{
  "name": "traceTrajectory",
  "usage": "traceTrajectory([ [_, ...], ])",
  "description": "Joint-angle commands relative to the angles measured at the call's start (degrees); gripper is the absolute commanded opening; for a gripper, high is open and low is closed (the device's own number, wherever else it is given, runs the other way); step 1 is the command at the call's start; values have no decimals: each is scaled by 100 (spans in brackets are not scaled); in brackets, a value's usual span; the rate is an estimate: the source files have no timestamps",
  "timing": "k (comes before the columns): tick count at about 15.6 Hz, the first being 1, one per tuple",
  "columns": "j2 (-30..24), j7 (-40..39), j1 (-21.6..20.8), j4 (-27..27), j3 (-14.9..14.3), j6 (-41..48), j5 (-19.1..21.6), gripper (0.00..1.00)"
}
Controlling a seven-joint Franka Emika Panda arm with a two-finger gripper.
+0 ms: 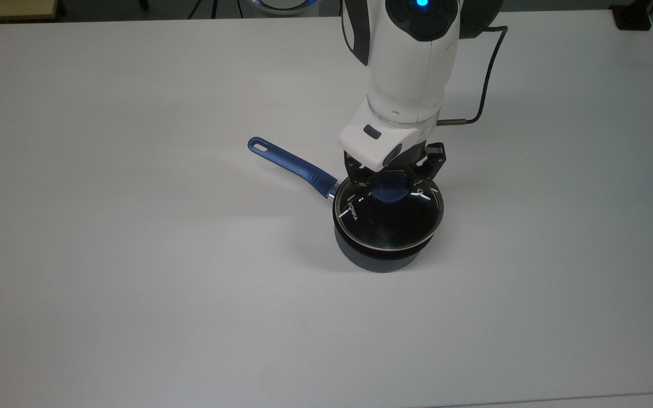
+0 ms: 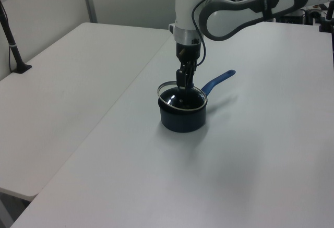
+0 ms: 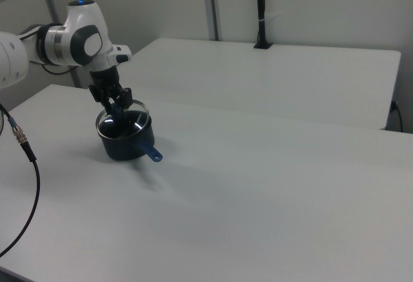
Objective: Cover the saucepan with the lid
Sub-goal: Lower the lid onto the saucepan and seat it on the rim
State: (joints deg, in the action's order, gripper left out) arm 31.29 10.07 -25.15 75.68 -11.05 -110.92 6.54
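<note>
Lid: round clear glass lid (image 1: 389, 218) with thin metal rim, blue knob and "KONKA" lettering is lying over the mouth of the pot, tilted with one edge raised off the rim in the side views, so I judge it not yet seated
Saucepan: small deep dark saucepan (image 1: 380, 258) is standing on the white worktop (image 1: 134, 255), its long blue handle (image 1: 291, 165) pointing toward the top view's upper left, clear of the arm
Jaws: black two-finger gripper (image 1: 393, 180) is reaching straight down over the blue knob (image 1: 390, 190); the jaws are flanking the knob, but I cannot tell whether they are clamping it or parting
Why held so: gripping by the central knob is keeping the glass over the pot as it settles
Next: I judge seating the lid, release and a straight lift away are remaining
</note>
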Motion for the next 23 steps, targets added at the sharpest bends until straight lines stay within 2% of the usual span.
traceTrajectory([
  [1, -9, 39, -86, 78, -91, -106, 137, 52],
  [8, -44, -119, -95, 184, -91, 8, 58, 52],
  [13, -71, -453, -113, 167, -91, 834, 5, 51],
  [23, -97, -435, -139, 176, -99, 1063, -276, 51],
])
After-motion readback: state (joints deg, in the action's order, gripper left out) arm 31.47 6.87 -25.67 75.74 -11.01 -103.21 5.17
